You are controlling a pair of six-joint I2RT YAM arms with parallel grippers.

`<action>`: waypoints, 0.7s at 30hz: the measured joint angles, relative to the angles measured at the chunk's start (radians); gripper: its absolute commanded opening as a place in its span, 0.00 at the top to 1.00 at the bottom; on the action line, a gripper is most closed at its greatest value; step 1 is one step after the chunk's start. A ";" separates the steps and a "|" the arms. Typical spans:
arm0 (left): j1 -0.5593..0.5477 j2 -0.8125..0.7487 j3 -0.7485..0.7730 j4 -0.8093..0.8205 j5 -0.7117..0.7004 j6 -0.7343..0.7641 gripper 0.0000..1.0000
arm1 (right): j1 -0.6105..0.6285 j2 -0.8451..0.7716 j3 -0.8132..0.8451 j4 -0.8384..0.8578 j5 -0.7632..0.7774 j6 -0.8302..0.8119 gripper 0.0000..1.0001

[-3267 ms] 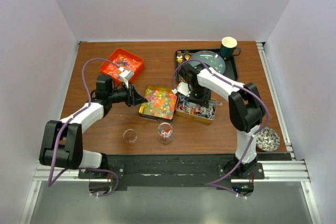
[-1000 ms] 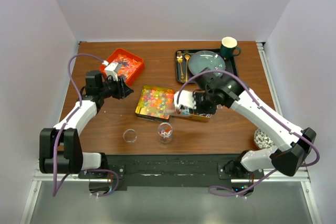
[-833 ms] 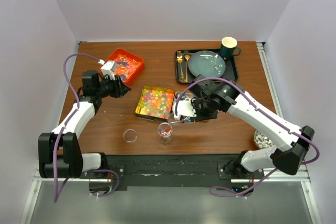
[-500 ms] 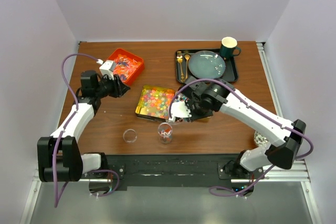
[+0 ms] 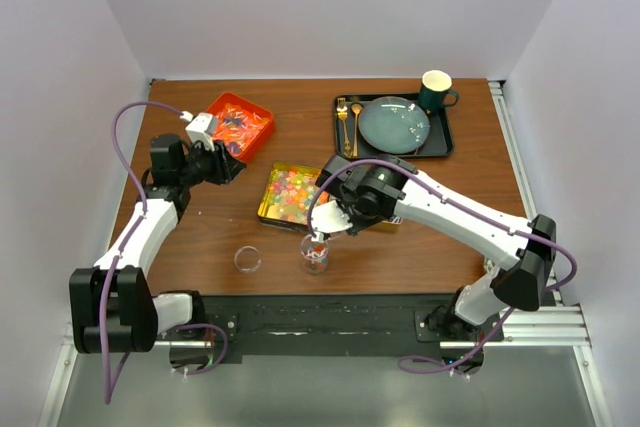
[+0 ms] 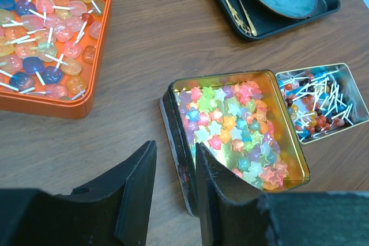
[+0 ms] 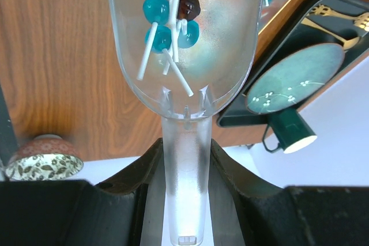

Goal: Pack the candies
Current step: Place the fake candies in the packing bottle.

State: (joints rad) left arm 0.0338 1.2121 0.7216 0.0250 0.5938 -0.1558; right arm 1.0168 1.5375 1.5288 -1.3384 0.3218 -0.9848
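Left wrist: the left gripper (image 6: 174, 154) hangs part open, empty, beside a tin (image 6: 172, 119); right wrist: the right gripper (image 7: 185, 154) clamps a scoop (image 7: 225, 56) carrying candies (image 7: 155, 7); above: the scoop is over 1 cup (image 5: 314, 253) near the bench's front edge.

I'm getting bright, even light from overhead, and shadows on the table (image 5: 210, 229) are falling soft and short. In the top view the plate (image 5: 394, 125) is giving back a pale sheen. On the left wrist feed the gold tin (image 6: 230, 76) is glinting along its rim, while the left gripper (image 6: 174, 145) is reading dark and soft-edged at the bottom. On the right wrist feed the clear scoop (image 7: 219, 33) is glaring milky, and the white wall (image 7: 334, 188) is blowing out.
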 measured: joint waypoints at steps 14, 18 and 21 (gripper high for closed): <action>0.005 0.000 0.000 0.002 -0.079 0.003 0.61 | 0.108 0.014 0.001 0.000 0.138 -0.019 1.00; 0.005 0.006 0.000 -0.008 -0.114 0.003 0.61 | 0.126 0.014 0.001 0.000 0.174 -0.019 1.00; 0.005 0.009 0.000 -0.007 -0.126 0.002 0.60 | 0.141 0.014 0.000 0.000 0.196 -0.019 1.00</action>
State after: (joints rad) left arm 0.0391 1.2209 0.7216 0.0177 0.4675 -0.1535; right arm 1.1576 1.5513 1.5291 -1.3388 0.5175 -1.0035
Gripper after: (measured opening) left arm 0.393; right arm 0.327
